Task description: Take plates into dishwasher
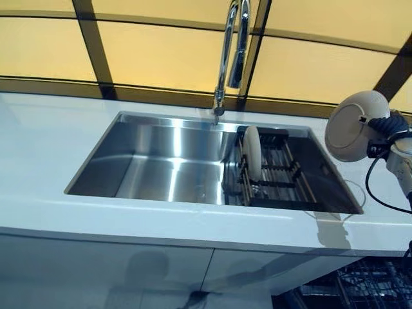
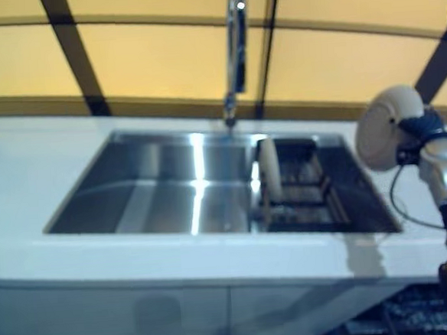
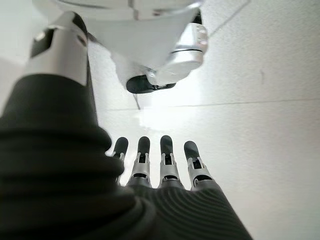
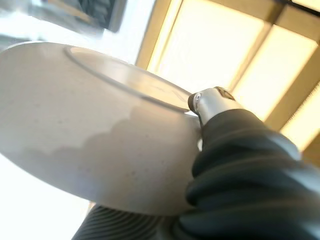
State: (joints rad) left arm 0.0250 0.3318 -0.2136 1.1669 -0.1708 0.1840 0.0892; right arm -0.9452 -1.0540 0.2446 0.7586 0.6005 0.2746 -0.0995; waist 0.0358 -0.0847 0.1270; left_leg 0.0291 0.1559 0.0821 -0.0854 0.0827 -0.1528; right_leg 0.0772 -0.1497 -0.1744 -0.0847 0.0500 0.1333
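Sink (image 1: 154, 167) left half lies open; rack (image 1: 273, 174) with upright plate (image 1: 252, 152) fills right.

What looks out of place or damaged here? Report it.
Nothing looks spilled or broken. The right hand holds a beige plate on edge, up over the countertop to the right of the sink. A second plate stands upright in the dark rack inside the sink. The left hand hangs open and empty.

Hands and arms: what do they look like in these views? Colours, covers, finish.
Left hand: silver fingers in a row with dark rounded tips, emerging from a dark ribbed cover over the hand's back and wrist. Right hand: the same dark ribbed cover, with one silver metal thumb tip showing; the arm behind it is silver-grey with segmented joints.
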